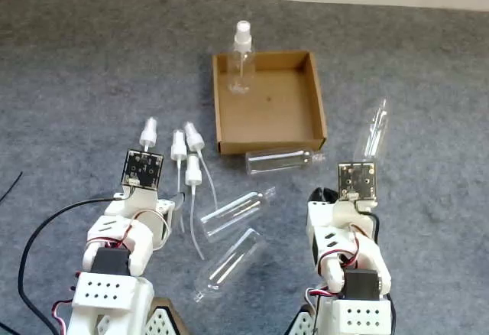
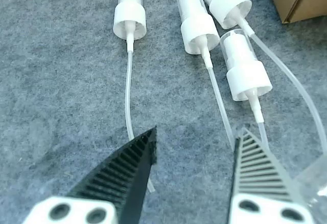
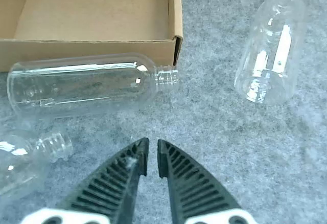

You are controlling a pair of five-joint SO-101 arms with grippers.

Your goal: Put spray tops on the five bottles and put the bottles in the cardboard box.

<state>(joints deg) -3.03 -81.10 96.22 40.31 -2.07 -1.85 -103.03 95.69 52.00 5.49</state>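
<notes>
"Where is the cardboard box (image 1: pixel 286 113)?"

"Up at twelve o'clock on the grey table (image 1: pixel 76 60). A capped bottle (image 1: pixel 241 60) stands up inside it, in the eleven o'clock corner."

"And the others?"

"Four lie flat with no tops on. The box-side bottle (image 1: pixel 281 160) lies just beside the box wall, at the box's six o'clock. The far bottle (image 1: pixel 374 130) lies at the box's four o'clock. The middle bottle (image 1: pixel 237 211) and the low bottle (image 1: pixel 228 262) lie between the two arms."

"Where are the spray tops (image 1: pixel 178 145)?"

"Four lie loose at the box's eight o'clock, with their thin tubes trailing toward six o'clock."

"What is the left gripper (image 2: pixel 198 132) doing?"

"It sits over those tubes. Its fingers are spread wide and hold nothing."

"And the right gripper (image 3: pixel 153 143)?"

"Its fingers are nearly pressed together, with just a thin slit and nothing in it. It points at the table near the box-side bottle's neck."
</notes>
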